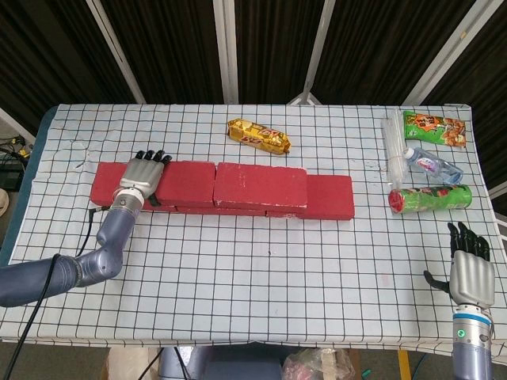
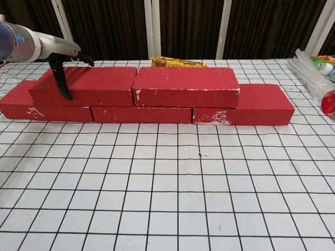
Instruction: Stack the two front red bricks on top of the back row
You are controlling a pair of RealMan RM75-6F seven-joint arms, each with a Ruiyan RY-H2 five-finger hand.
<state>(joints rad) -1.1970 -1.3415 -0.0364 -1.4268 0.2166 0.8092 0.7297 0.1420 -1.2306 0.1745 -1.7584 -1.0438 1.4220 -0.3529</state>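
Bright, even light from above. White table [image 1: 261,285] lit all over, with no dark corners. Only thin, soft shadows under the red bricks [image 2: 157,99] and beside the left robot hand [image 1: 141,176]. Small shiny glints on the gold snack bag [image 1: 258,135] and on the clear bottle [image 1: 428,165]. Very dark behind the table. Sharp, clear pictures, no blur. In the chest view, grid lines spread wide near the bottom edge. Pale scuffs on the bricks easy to see.
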